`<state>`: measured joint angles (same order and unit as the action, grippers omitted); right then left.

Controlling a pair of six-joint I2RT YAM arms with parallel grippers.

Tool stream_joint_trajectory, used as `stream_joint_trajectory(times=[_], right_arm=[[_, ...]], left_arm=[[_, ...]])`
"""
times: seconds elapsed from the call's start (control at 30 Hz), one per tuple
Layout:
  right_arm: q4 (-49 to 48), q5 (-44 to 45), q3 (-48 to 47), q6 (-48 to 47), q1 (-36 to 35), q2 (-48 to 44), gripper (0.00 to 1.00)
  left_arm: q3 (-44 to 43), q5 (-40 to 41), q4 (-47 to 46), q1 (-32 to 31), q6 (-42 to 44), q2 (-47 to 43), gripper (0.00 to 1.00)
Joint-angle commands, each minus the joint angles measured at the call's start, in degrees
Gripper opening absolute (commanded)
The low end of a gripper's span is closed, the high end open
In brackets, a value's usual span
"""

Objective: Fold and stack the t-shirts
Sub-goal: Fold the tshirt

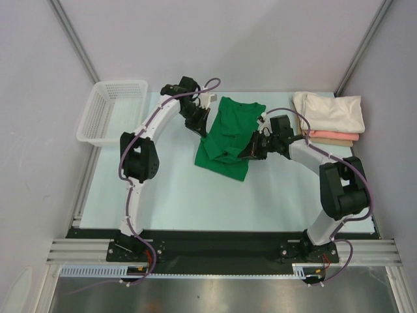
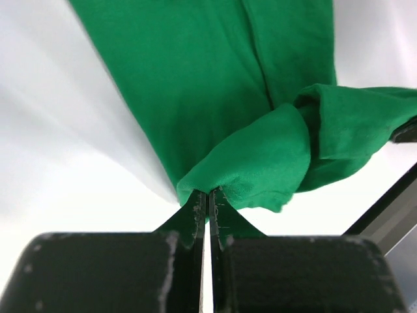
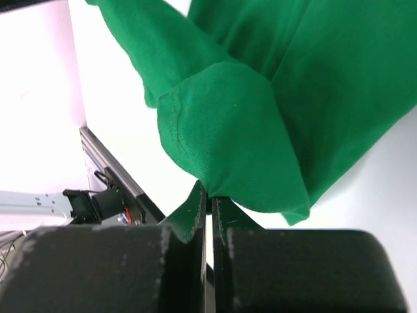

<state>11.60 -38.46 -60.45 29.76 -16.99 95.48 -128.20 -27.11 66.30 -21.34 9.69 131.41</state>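
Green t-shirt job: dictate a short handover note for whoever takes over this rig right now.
Left end effector: shut, pinching a fold of the green t-shirt at its left edge.
Right end effector: shut on the same shirt's right edge.
Positions: the green t-shirt lies mid-table, bunched and only partly folded. The cream t-shirt sits folded on the salmon-pink t-shirt at the far right corner. The white basket is far left.
Done: three shirts stacked.
Left: finish folding the green one and put it on the stack.
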Motion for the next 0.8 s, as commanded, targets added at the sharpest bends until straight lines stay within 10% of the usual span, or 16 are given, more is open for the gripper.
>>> stream_joint_trajectory(times=[0.0,0.4,0.47,0.53,0.57,0.77], right_arm=[[-2.5,-0.4,-2.5,-1.1,1.4,1.8,0.0],[-5.3,0.1,-8.4,-3.6,3.8,10.8,0.0],[-4.9,1.1,-13.0,-3.9,4.3,13.6,0.05],[-3.7,3.9,-15.9,-4.6,4.9,15.7,0.3],[-3.0,4.3,-17.1,-5.4,5.0,15.9,0.38],[1.8,4.7,-16.2,-6.0,6.4,6.2,0.5]], left_arm=[[-3.7,-0.3,0.4,0.3,1.3,2.2,0.0],[-12.0,2.3,-4.9,-0.9,0.1,10.3,0.0],[-12.8,3.9,-6.4,-0.8,0.2,11.1,0.19],[-14.3,6.3,-10.0,-0.5,-0.1,11.4,0.7],[-15.9,6.8,-11.3,-0.5,-1.1,10.8,0.78],[-10.9,10.5,-13.3,0.9,-2.9,-0.9,0.89]])
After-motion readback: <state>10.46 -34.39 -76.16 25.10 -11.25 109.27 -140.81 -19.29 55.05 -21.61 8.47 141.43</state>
